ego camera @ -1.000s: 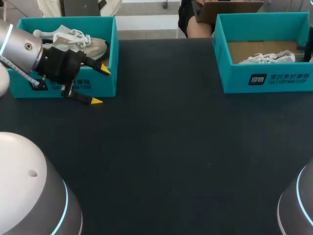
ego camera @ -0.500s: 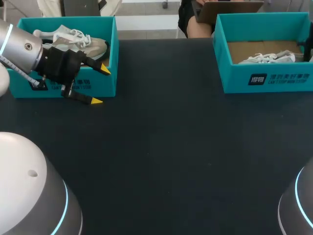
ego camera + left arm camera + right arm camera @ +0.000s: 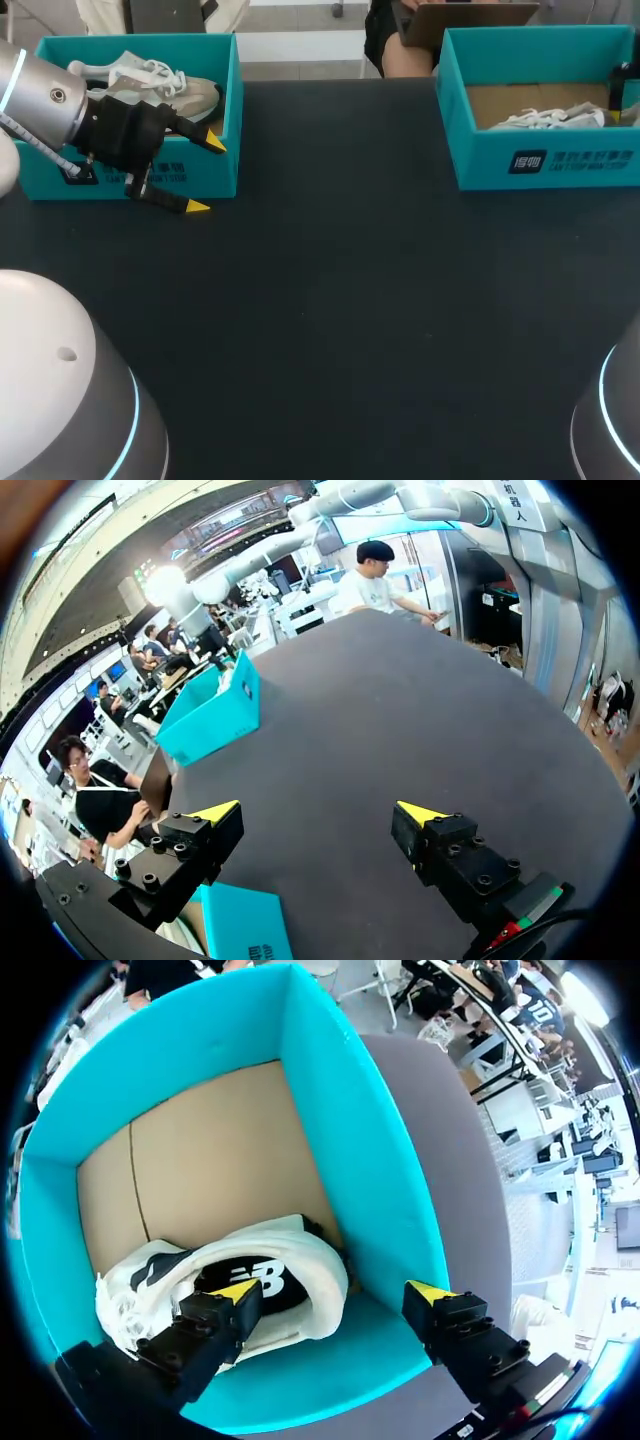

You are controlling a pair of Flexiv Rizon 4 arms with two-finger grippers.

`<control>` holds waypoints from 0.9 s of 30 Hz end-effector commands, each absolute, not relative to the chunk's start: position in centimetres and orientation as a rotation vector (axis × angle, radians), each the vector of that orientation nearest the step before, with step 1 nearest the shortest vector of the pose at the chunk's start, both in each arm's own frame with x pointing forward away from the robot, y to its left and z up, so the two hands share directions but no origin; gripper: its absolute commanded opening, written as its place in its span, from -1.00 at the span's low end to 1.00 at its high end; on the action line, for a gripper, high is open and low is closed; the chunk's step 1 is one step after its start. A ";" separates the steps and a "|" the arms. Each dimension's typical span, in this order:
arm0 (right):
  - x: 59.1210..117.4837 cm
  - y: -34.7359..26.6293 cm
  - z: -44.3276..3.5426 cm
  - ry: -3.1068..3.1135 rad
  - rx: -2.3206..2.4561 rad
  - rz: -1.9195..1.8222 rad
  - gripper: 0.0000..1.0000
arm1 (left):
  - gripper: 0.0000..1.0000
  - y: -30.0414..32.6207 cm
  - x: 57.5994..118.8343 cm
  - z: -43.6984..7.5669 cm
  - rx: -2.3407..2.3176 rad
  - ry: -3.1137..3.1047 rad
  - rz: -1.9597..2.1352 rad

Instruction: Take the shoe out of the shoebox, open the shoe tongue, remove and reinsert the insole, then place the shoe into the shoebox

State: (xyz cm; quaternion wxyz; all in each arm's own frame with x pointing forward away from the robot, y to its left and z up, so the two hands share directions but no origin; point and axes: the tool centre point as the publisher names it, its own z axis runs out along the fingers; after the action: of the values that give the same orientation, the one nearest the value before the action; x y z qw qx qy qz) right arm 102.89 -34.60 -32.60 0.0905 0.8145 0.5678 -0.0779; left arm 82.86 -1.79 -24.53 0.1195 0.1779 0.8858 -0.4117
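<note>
Two teal boxes on the dark table (image 3: 350, 300), head view: left shoebox (image 3: 135, 47) at 10 o'clock with a grey-white sneaker (image 3: 150, 80) inside, right shoebox (image 3: 545, 160) at 2 o'clock with a white shoe (image 3: 545, 118) lying flat on its cardboard floor. White shoe's long axis runs roughly 9-to-3 across the box. Right gripper (image 3: 333, 1291) hangs over that box, fingers spread wide, holding nothing. In its wrist view the white shoe (image 3: 300, 1250) sits right under it, one finger over the dark collar opening, the other above the box wall (image 3: 340, 1130). Left gripper (image 3: 206, 175) is at the front corner of the left shoebox, outside it, also wide open and empty, pointing toward 3 o'clock across the bare table, away from the sneaker. The right arm looks to be backing off: shoe directly below, fingers just opened and now rising away from it.
</note>
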 end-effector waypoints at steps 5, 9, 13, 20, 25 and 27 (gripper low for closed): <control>101.8 -33.9 -28.1 1.606 2.397 -0.109 0.81 | 1.00 -1.8 82.8 -24.5 0.520 2.591 -1.201; 101.3 -32.5 -25.8 1.603 2.385 -0.050 0.98 | 1.00 -1.8 82.8 -24.5 0.520 2.591 -1.201; 100.3 -30.3 -24.2 1.634 2.341 -0.022 1.00 | 1.00 -1.8 82.8 -24.5 0.520 2.591 -1.201; 99.1 -27.7 -23.4 1.619 2.313 -0.030 1.00 | 1.00 -1.8 82.8 -24.5 0.520 2.591 -1.201; 99.1 -27.7 -23.4 1.619 2.313 -0.030 1.00 | 1.00 -1.8 82.8 -24.5 0.520 2.591 -1.201; 99.1 -27.7 -23.4 1.619 2.313 -0.030 1.00 | 1.00 -1.8 82.8 -24.5 0.520 2.591 -1.201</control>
State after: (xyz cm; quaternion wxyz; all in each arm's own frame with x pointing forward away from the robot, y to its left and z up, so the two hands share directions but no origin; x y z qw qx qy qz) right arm 99.44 -27.63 -23.29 0.1547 0.8097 0.5658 -0.0164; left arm 82.86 -1.80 -24.53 0.1195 0.1779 0.8857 -0.4118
